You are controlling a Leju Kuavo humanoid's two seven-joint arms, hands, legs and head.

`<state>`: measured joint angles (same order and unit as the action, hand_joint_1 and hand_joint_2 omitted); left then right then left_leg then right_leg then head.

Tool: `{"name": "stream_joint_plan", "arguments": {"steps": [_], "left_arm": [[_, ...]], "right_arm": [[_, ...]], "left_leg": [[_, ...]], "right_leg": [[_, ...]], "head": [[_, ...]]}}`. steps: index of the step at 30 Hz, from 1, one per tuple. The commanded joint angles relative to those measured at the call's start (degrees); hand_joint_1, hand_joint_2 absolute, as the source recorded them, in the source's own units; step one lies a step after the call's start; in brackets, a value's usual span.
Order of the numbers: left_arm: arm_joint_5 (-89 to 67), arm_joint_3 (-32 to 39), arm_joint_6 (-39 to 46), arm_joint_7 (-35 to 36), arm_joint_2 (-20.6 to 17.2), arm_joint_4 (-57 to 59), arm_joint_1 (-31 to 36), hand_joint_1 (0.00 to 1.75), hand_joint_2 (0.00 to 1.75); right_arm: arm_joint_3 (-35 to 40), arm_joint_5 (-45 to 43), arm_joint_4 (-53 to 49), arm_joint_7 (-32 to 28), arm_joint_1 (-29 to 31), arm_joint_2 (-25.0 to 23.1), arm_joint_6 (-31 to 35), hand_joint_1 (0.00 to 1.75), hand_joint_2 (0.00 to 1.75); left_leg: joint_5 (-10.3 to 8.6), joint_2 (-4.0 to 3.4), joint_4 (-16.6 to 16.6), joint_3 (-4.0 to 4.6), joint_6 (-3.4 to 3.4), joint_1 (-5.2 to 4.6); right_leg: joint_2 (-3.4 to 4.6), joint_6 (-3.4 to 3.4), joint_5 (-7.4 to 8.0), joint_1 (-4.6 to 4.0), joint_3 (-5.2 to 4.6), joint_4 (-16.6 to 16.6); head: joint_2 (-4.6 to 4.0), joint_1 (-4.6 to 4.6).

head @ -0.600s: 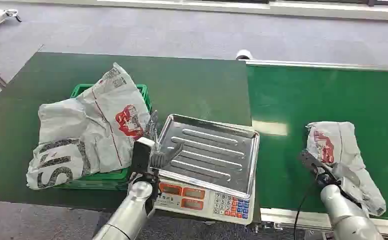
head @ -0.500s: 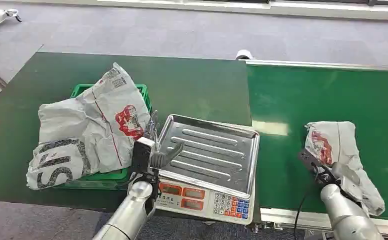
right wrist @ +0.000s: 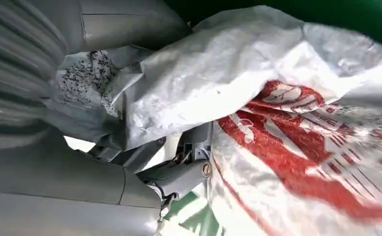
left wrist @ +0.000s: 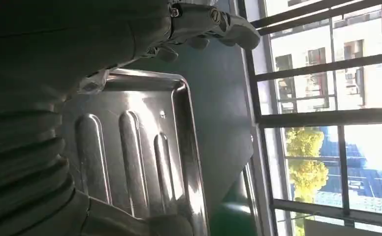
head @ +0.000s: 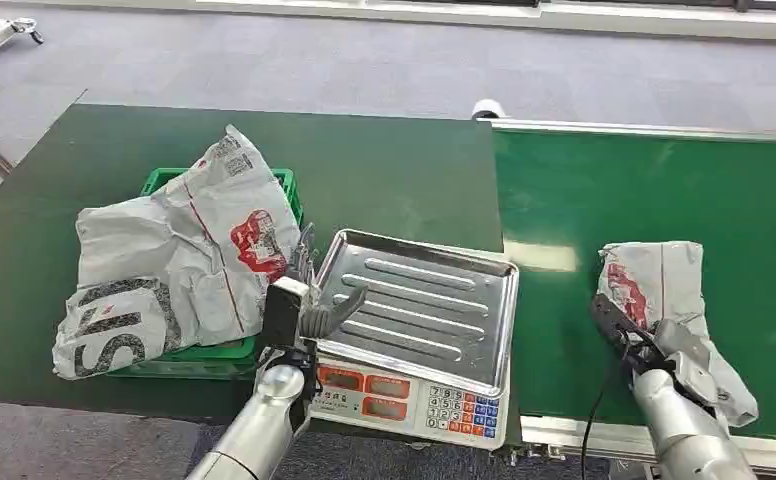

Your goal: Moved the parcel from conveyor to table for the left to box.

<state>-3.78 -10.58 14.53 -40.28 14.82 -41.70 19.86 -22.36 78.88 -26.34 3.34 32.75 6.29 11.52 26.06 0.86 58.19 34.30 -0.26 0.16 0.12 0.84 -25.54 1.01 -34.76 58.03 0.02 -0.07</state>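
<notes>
Grey plastic, printed in red, wraps the parcel (head: 664, 300), which in the head view lies on the green conveyor (head: 604, 200) at the right, towards its near edge. The right hand (head: 654, 345) sits at the parcel's near left side, dark fingers laid against the wrapping and the bag's near end draped over the wrist. Left of the belt stands the dark green table (head: 394, 170), and on its near edge a scale (head: 404, 395) carries a ribbed steel tray (head: 424, 300). The left hand (head: 309, 300) hovers at the tray's left rim, fingers spread and holding nothing. Further left, a green crate (head: 214, 350) sits almost buried under a large crumpled grey bag (head: 174, 260) with red and black print. In the left wrist view the tray (left wrist: 144, 152) lies close under the hand (left wrist: 56, 98), and one finger (left wrist: 218, 22) reaches out over the dark table beyond the tray, with nothing in the grasp; windows (left wrist: 327, 113) stand beyond. In the right wrist view the parcel (right wrist: 287, 123) bunches against the hand (right wrist: 80, 147), its wrapping folded over the palm and a dark finger (right wrist: 184, 172) tucked beneath it, so the hand grips the parcel.
</notes>
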Motion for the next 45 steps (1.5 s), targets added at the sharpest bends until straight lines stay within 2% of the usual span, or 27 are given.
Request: {"name": "stream_joint_plan", "arguments": {"steps": [1,7,8,11,13,16,18,19,22,23,25,27,30,31,35,41,45], "left_arm": [[-0.3,2.6,-0.2,0.3,-1.5,-1.2,-0.3,0.0,1.75],[-0.3,2.6,-0.2,0.3,-1.5,-1.2,-0.3,0.0,1.75],[-0.4,2.5,-0.3,0.3,-1.4,-1.2,-0.3,0.0,1.75],[-0.7,2.1,-0.4,0.3,-0.8,-0.4,0.5,0.0,1.75],[-0.8,1.7,-0.4,0.3,-0.6,0.1,0.9,0.0,1.75],[-1.1,1.0,-1.0,0.3,-0.2,1.4,1.9,0.0,1.75],[-0.8,0.5,-1.2,0.3,-0.5,1.5,2.4,0.0,1.75],[-0.7,0.3,-1.3,0.3,-0.7,1.5,2.6,0.0,1.75],[-0.4,0.3,-1.3,0.3,-0.9,1.6,2.9,0.0,1.75],[-0.4,0.1,-1.4,0.3,-1.1,1.5,3.0,0.0,1.75],[-0.1,0.1,-1.2,0.3,-1.2,1.1,3.0,0.0,1.75],[0.2,0.0,-1.2,0.3,-1.4,0.6,2.8,0.0,1.75],[0.6,-0.3,-1.2,0.3,-1.9,0.0,2.4,0.0,1.75],[0.6,-0.5,-1.5,0.3,-1.9,0.1,2.4,0.0,1.75],[0.6,-0.6,-1.4,0.3,-1.8,0.1,2.4,0.0,1.75],[0.9,-1.5,-1.7,0.3,-1.8,0.6,2.7,0.0,1.75],[1.0,-1.8,-1.8,0.3,-1.8,1.3,3.1,0.0,1.75]], "right_arm": [[3.2,-9.8,-13.6,-12.6,-1.7,-5.0,12.7,1.75,1.75],[3.2,-9.8,-13.6,-12.6,-1.7,-5.0,12.7,1.75,1.75],[2.8,-13.1,-16.5,-16.6,-2.9,-5.6,15.5,1.75,1.75],[4.5,-16.7,-26.3,-22.0,-6.9,-6.2,26.1,1.75,1.75],[5.8,-19.4,-32.8,-23.8,-9.9,-6.7,28.1,1.75,1.75],[8.1,-24.5,-48.0,-28.9,-16.3,-9.5,28.5,1.75,1.75],[13.0,-29.8,-53.1,-31.7,-18.9,-9.4,23.1,1.75,1.75],[15.4,-28.8,-54.5,-33.0,-19.7,-9.3,22.6,1.75,1.75],[18.0,-26.6,-55.4,-31.9,-20.2,-10.2,22.1,1.75,1.75],[20.1,-30.0,-56.1,-33.8,-20.4,-9.6,19.6,1.75,1.75],[24.0,-30.3,-57.3,-35.8,-21.1,-9.5,17.9,1.75,1.75],[29.2,-33.1,-58.6,-37.7,-21.9,-9.2,12.8,1.75,1.75],[37.4,-37.7,-56.4,-39.4,-21.9,-7.1,0.3,1.75,1.75],[38.9,-37.1,-56.0,-40.4,-21.9,-6.4,-0.8,1.75,1.75],[39.4,-37.2,-55.3,-41.0,-22.2,-6.1,-1.3,1.75,1.75],[42.0,-43.0,-49.9,-40.4,-20.7,-5.0,-14.1,1.75,1.75],[43.4,-43.0,-48.6,-39.4,-21.1,-3.9,-17.1,1.75,1.75]], "left_leg": [[0.02,-0.24,0.0,-0.04,-0.03,-0.01],[0.03,-0.15,0.0,-0.07,-0.02,0.02],[0.03,-0.26,-0.1,-0.13,-0.03,0.03],[0.02,-0.18,-0.1,-0.08,-0.04,0.02],[0.0,-0.03,0.0,0.02,-0.03,-0.03],[0.02,0.0,0.0,0.02,-0.03,0.02],[0.04,-0.03,0.0,0.0,-0.05,0.01],[0.03,0.0,0.0,0.04,-0.05,0.0],[0.06,-0.13,0.0,0.05,-0.08,0.0],[0.08,-0.18,-0.1,-0.01,-0.1,0.04],[0.07,-0.15,0.0,0.03,-0.09,0.04],[0.07,-0.24,-0.1,0.01,-0.09,0.02],[0.08,-0.28,-0.1,0.01,-0.08,0.04],[0.07,-0.28,-0.1,0.01,-0.09,0.05],[0.05,-0.24,-0.1,-0.08,-0.1,0.08],[0.06,-0.31,-0.1,-0.11,-0.06,0.06],[0.04,-0.18,-0.1,-0.03,-0.08,0.05]], "right_leg": [[0.19,-0.05,0.03,0.0,-0.06,0.0],[0.11,-0.05,0.01,-0.03,-0.01,0.0],[0.19,-0.07,0.04,-0.05,0.03,-0.1],[0.11,-0.08,0.02,-0.03,0.01,-0.1],[-0.01,-0.05,-0.01,0.02,-0.07,0.0],[-0.01,-0.06,-0.02,-0.02,-0.07,0.0],[0.01,-0.08,-0.03,-0.02,-0.07,0.0],[-0.01,-0.08,-0.04,-0.01,-0.11,0.0],[0.13,-0.11,-0.04,-0.01,-0.17,0.0],[0.16,-0.14,-0.03,-0.06,-0.12,0.0],[0.15,-0.11,-0.04,-0.06,-0.18,0.0],[0.2,-0.11,-0.04,-0.03,-0.19,0.0],[0.23,-0.1,-0.02,-0.05,-0.14,0.0],[0.27,-0.1,-0.02,-0.05,-0.16,0.0],[0.16,-0.14,-0.05,-0.09,-0.06,-0.1],[0.24,-0.1,0.0,-0.08,-0.02,-0.2],[0.11,-0.11,-0.04,-0.05,-0.09,-0.1]], "head": [[0.0,0.0],[0.0,0.0],[0.0,0.0],[0.0,0.0],[0.0,0.0],[0.0,0.0],[0.0,0.0],[0.0,0.0],[0.0,-0.02],[0.0,0.0],[0.0,0.0],[0.0,-0.02],[0.0,-0.02],[0.0,0.02],[0.0,-0.02],[0.0,0.0],[0.0,0.0]]}}
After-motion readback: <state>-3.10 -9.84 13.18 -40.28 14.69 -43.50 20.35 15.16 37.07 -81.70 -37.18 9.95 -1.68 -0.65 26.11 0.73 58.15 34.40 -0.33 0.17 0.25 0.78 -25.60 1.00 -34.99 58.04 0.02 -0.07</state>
